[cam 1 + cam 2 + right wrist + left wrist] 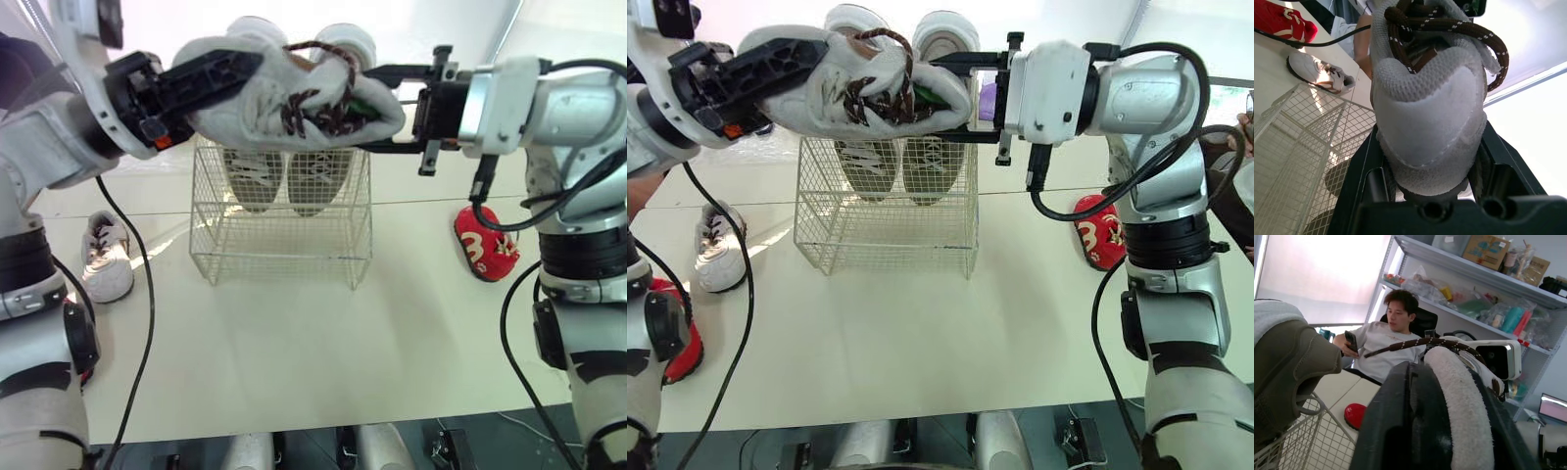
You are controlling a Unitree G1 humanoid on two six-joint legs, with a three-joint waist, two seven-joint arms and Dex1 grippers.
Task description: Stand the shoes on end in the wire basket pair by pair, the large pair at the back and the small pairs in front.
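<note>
I hold a white shoe (269, 110) clamped between left gripper (227, 76) and right gripper (380, 108) above the basket (284, 247) (large pair (257, 181) already at back); next I must upend it into the front.

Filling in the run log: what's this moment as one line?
left claw: shut on laced shoe | right claw: same shoe, above wire basket | large pair: on end inside | white shoe, red shoe: on table

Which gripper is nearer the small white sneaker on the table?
Left: the left gripper hangs above the small white sneaker, inward; the right gripper is past the white wire basket.
</note>
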